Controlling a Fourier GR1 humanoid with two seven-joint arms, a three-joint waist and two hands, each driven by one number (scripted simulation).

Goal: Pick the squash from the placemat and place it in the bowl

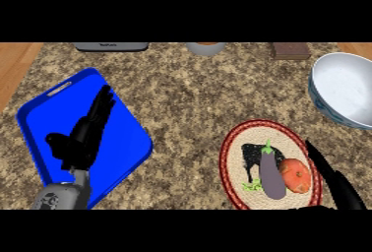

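Note:
An orange, round squash point(295, 175) lies on the right side of a round woven placemat point(240, 142) with a red rim, at the lower right. A purple eggplant point(272, 175) lies against the squash's left side. The white bowl point(341, 88) stands at the right edge, beyond the placemat. My right hand point(336, 181) comes in at the lower right with straight fingers, just right of the squash and over the placemat's rim, holding nothing. My left hand point(83, 133) hovers open over the left part of the counter, fingers pointing away.
A blue tray point(120, 115) lies under the left hand. Along the counter's far edge stand a grey appliance point(111, 46), a small round jar point(205, 48) and a brown block point(291, 50). A small green piece point(252, 186) lies by the eggplant's base.

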